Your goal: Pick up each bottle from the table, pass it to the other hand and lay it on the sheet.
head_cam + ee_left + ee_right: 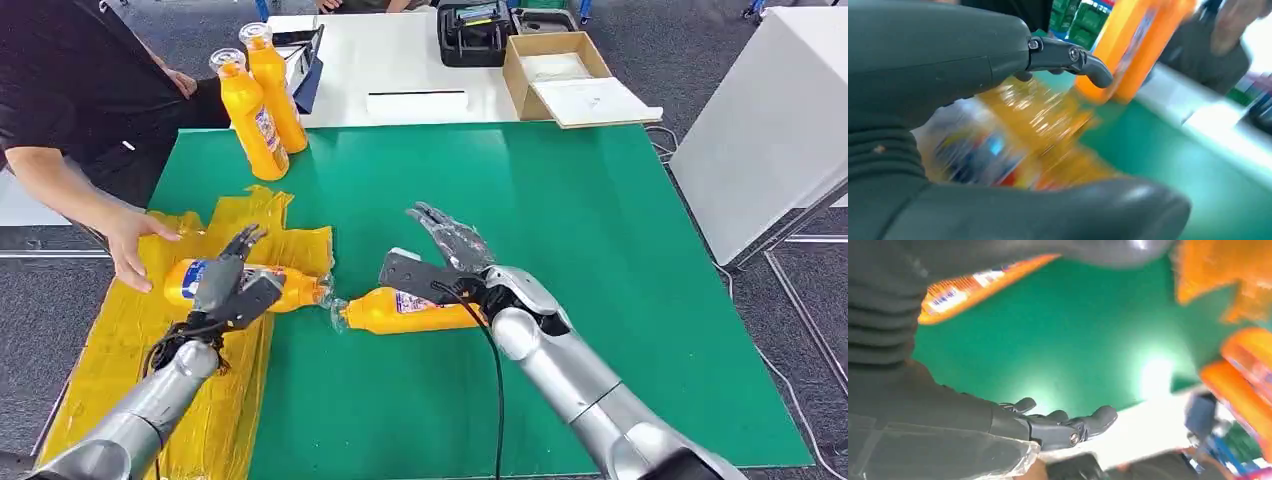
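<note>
The head view looks forward and down from high on the robot onto the green worktop (600, 250), both silver arms entering from the bottom edge, and reaches as far as the two upright bottles (262, 95) at the worktop's far edge. The left wrist view sits close behind the left hand (948, 75), so near that the lying bottle (1013, 145) under it blurs; beyond it the same upright bottles (1133, 45) and green surface appear, shared with the head view. The right wrist view, turned over, looks past the right hand (1048, 427) across the green worktop (1058, 340), sharing that surface with the other two views.
</note>
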Robot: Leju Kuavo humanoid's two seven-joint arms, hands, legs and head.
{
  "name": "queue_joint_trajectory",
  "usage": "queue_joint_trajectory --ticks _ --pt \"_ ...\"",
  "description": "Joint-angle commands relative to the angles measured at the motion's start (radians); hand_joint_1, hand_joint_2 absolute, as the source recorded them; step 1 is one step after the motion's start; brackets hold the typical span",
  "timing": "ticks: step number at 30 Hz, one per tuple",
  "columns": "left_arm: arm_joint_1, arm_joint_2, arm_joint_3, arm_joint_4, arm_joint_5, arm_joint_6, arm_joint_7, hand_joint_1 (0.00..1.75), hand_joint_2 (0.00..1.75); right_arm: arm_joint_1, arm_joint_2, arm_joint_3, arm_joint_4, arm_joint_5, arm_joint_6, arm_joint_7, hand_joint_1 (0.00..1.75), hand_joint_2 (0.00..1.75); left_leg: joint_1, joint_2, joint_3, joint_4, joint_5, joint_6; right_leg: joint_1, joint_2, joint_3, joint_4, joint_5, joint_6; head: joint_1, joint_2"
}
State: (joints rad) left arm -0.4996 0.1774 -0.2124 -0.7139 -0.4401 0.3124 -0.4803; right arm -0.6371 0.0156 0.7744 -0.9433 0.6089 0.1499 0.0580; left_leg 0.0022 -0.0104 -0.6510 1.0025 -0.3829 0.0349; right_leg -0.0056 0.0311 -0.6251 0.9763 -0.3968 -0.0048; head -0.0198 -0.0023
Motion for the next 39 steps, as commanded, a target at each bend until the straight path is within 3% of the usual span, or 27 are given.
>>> queue_joint_trajectory --ticks 1,4,16,25,26,27,39 --pt "-0.088 0.015 0.014 -0.239 0.077 -0.018 0.012 0.00 0.00 0.069 -0.023 0.021 0.220 0.083 -0.053 0.011 0.00 1.75 0.002 -0.008 0.006 0.002 -0.003 -0.003 0.002 -0.012 0.010 0.000 -0.005 0.000 0.000 0.000" --pt "-0.079 0.014 0.015 -0.252 0.105 -0.012 -0.008 0.00 0.00 0.077 -0.027 0.011 0.226 0.110 -0.050 0.017 0.00 1.75 0.000 -0.003 0.001 0.000 -0.001 -0.001 0.000 -0.005 0.004 -0.001 -0.001 0.000 0.000 0.000" --pt "-0.097 0.006 0.007 -0.241 0.111 -0.006 -0.024 0.00 0.00 0.078 -0.026 0.008 0.230 0.132 -0.045 0.036 0.00 1.75 -0.001 -0.002 0.004 0.001 -0.002 -0.002 0.000 -0.006 0.006 0.000 -0.002 0.000 0.000 0.000" --pt "-0.176 -0.005 -0.030 -0.184 0.166 0.007 -0.039 0.00 0.00 0.027 0.012 0.043 0.428 0.207 0.014 0.015 0.00 1.75 0.000 -0.003 0.004 0.000 0.000 -0.001 0.000 -0.006 0.006 -0.001 -0.001 0.000 0.000 0.000" --pt "-0.185 0.002 -0.034 -0.173 0.172 0.009 -0.042 0.00 0.00 0.011 0.021 0.055 0.451 0.217 0.026 0.009 0.93 1.75 -0.001 -0.004 0.006 0.000 -0.001 -0.002 0.000 -0.008 0.008 -0.001 -0.002 0.000 0.000 0.000" --pt "-0.189 0.006 -0.033 -0.166 0.179 0.014 -0.046 0.00 0.00 -0.004 0.029 0.063 0.472 0.223 0.039 0.001 1.75 1.75 -0.001 -0.002 0.005 0.000 0.000 -0.001 0.000 -0.005 0.006 -0.001 -0.001 0.000 0.000 0.000" --pt "-0.208 0.032 -0.032 -0.133 0.230 0.041 -0.065 0.00 0.00 -0.114 0.086 0.138 0.585 0.251 0.152 -0.055 1.75 1.75 0.000 0.000 0.012 0.000 0.000 -0.002 0.001 -0.003 0.012 -0.001 0.000 0.000 0.000 0.000"
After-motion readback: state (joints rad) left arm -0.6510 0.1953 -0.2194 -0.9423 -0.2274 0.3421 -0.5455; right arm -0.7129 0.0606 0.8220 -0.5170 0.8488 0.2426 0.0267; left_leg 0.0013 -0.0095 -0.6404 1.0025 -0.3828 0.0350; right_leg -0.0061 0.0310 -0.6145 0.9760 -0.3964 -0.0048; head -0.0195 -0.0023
